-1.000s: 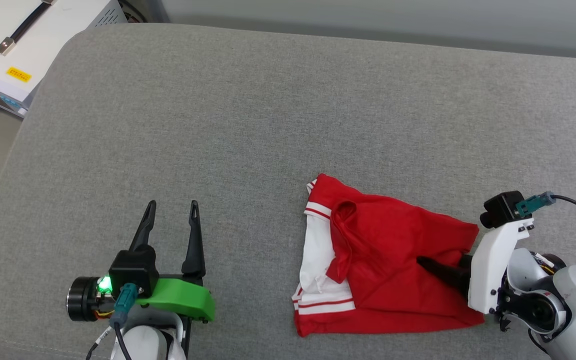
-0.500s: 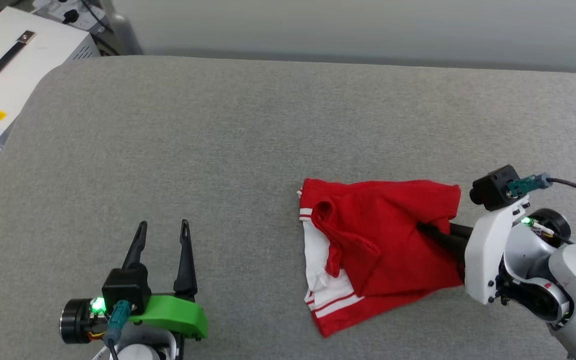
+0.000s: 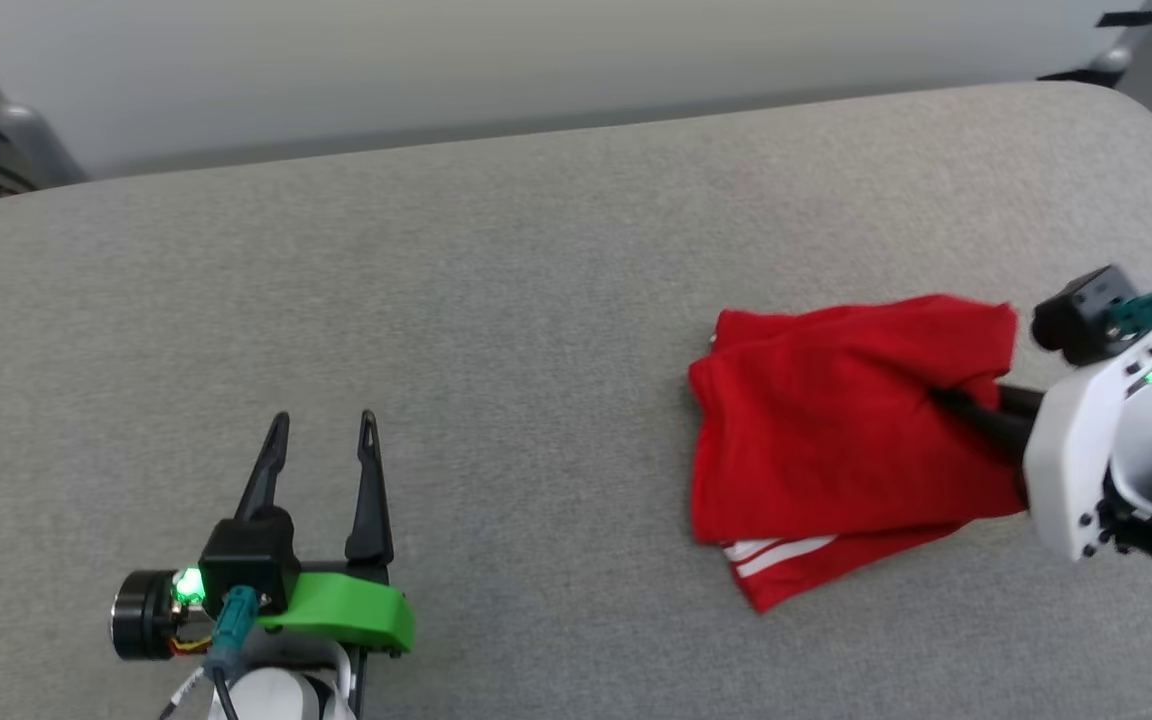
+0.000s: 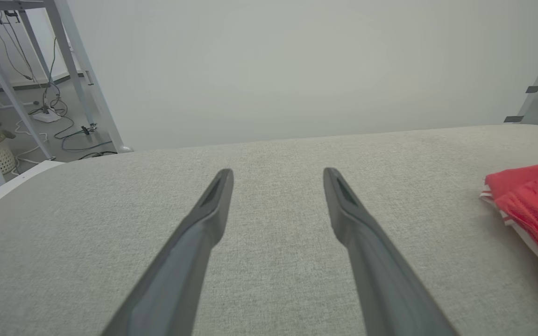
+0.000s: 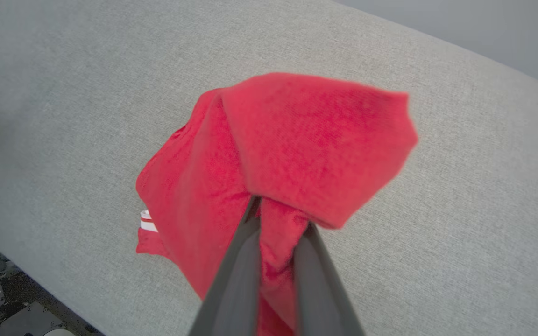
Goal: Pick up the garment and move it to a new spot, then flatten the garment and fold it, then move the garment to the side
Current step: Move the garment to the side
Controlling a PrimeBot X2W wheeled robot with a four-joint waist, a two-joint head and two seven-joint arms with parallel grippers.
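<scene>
While the right hand [image 3: 941,396] pinches a bunch of the red shirt [image 3: 826,430] between its nearly closed fingers, the shirt hangs crumpled over the right part of the gray counter [image 3: 496,300], white stripes showing at its near edge. Well apart, the left hand [image 3: 324,420] hangs spread, holding nothing.

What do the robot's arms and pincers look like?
Both pincers have two long, dark, tapering fingers. The left pincer sits on a green bracket with a black camera block, a teal plug on a dark cable and a green light. The right pincer has a white bracket, the same black camera, teal plug and green light, on a pale arm.
</scene>
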